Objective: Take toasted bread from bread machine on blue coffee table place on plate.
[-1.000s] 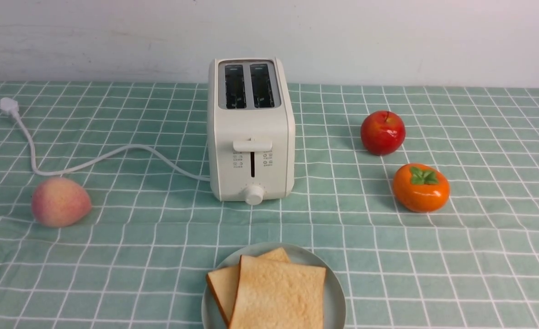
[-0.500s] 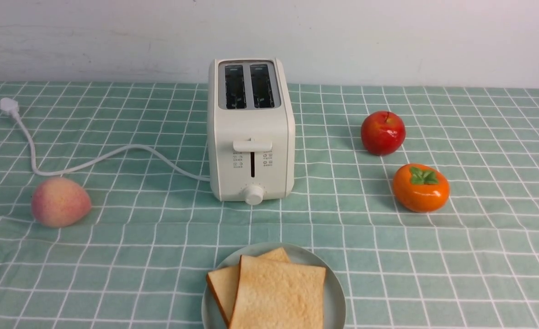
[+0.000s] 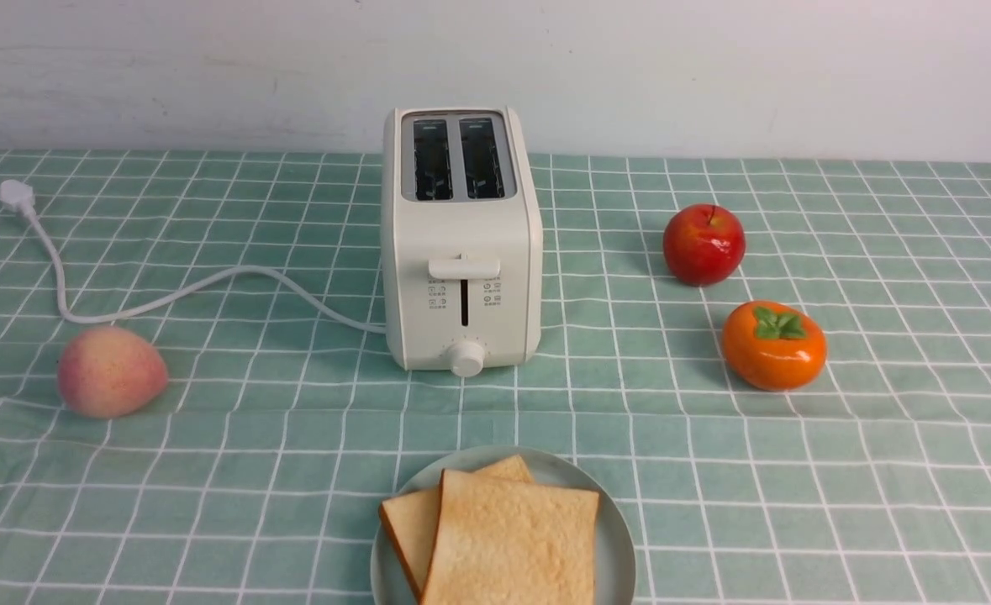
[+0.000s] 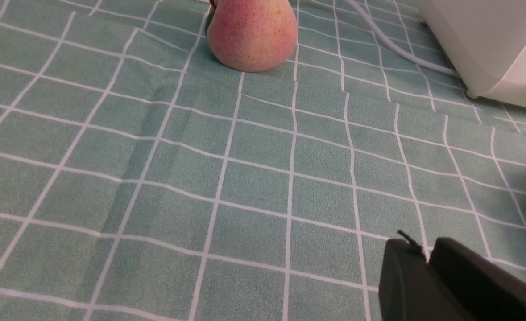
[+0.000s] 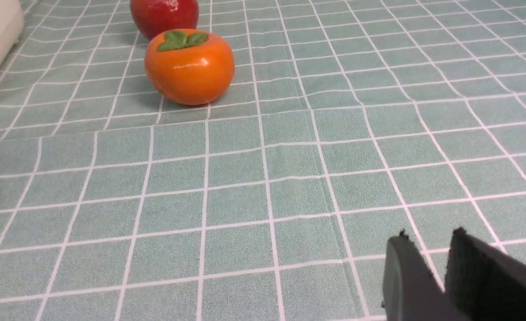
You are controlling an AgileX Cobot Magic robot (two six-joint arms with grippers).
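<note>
Two slices of toasted bread lie overlapping on the plate at the near edge of the blue coffee table. The bread machine stands behind it, both slots dark and empty, its lever up. Neither gripper shows in the front view. My left gripper is low over bare cloth, jaws together and holding nothing; the bread machine's corner is far off. My right gripper is also low over bare cloth, empty, jaws part open with a gap at the tips.
A peach lies left of the bread machine, beside its white cord. A red apple and an orange persimmon stand to the right. The peach shows in the left wrist view, the persimmon in the right.
</note>
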